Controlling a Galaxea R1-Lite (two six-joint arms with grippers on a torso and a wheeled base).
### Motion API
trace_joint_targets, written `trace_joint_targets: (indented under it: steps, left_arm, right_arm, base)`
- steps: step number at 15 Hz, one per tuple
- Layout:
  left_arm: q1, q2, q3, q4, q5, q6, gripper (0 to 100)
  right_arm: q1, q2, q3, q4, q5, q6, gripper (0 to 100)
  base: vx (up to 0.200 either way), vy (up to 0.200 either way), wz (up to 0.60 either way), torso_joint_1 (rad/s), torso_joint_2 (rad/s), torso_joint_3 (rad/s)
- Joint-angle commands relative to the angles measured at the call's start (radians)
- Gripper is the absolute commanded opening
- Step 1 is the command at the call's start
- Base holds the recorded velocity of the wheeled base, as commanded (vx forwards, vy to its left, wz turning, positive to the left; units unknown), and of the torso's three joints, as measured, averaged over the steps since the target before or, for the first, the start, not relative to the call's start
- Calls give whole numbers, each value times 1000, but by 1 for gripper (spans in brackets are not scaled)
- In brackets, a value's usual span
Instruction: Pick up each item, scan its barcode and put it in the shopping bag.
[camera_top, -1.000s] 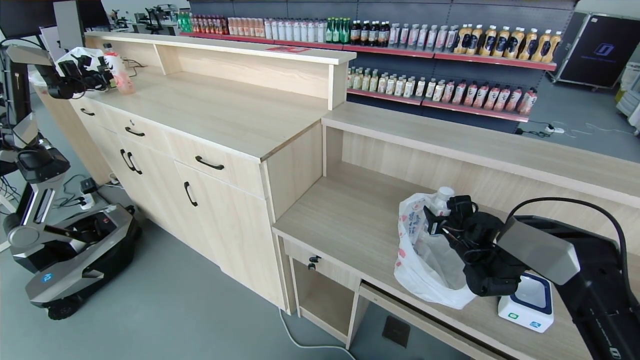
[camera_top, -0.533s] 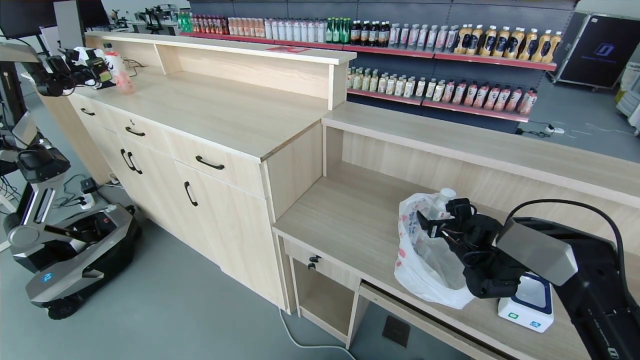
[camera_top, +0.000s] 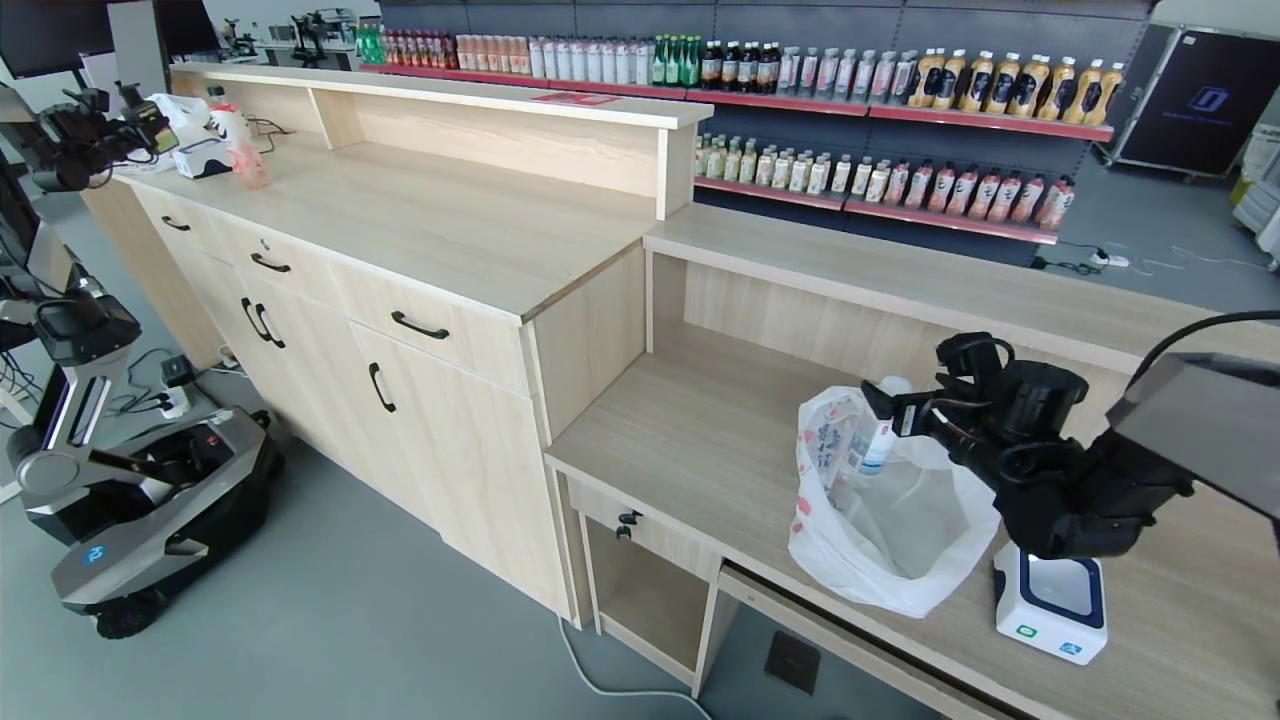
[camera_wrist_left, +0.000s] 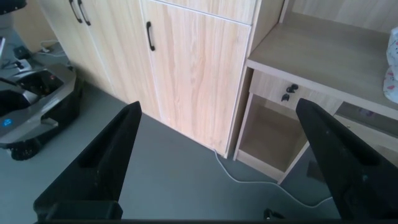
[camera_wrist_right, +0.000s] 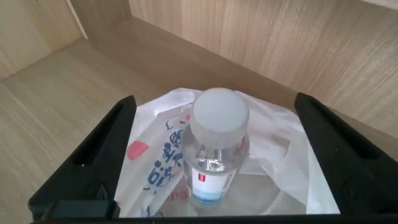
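Note:
A clear bottle (camera_top: 876, 442) with a white cap stands upright inside the white shopping bag (camera_top: 880, 530) on the low wooden desk (camera_top: 700, 440). My right gripper (camera_top: 890, 405) hovers open just above and to the right of the bottle's cap. In the right wrist view its fingers (camera_wrist_right: 99, 162) stand wide on either side of the bottle (camera_wrist_right: 214, 168), touching neither it nor the bag (camera_wrist_right: 155, 155). My left gripper (camera_wrist_left: 217, 112) hangs open over the grey floor in front of the cabinet doors, holding nothing.
A white barcode scanner (camera_top: 1050, 605) sits on the desk right of the bag, under my right arm. A taller counter (camera_top: 430, 230) with drawers stands to the left. Another robot (camera_top: 110, 500) works at its far end. Bottle shelves (camera_top: 860, 90) line the back.
My right gripper lowered the bottle into the bag, let go, opened, and drew back up and to the right. The other robot's arm at the far counter swung left.

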Motion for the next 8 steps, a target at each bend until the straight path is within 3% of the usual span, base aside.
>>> trace_joint_targets:
  steps: [1, 4, 5, 6, 8]
  left_arm:
    - [1, 0, 0, 0, 0, 0, 100]
    - [1, 0, 0, 0, 0, 0, 100]
    - [1, 0, 0, 0, 0, 0, 100]
    - [1, 0, 0, 0, 0, 0, 100]
    - [1, 0, 0, 0, 0, 0, 100]
  right_arm:
    - [-76, -423, 317, 85, 13, -103, 100]
    - [-224, -586, 429, 116, 10, -227, 100]
    - [-277, -613, 440, 159, 0, -227, 100]
    - [-316, -638, 443, 226, -60, -219, 100]
    - [-352, -650, 414, 363, -329, -87, 100]
  base:
    - [0, 0, 0, 0, 0, 0]
    - [0, 0, 0, 0, 0, 0]
    - [0, 0, -600, 2, -2, -2]
    - [0, 0, -600, -2, 2, 7]
    - [0, 0, -600, -2, -5, 2]
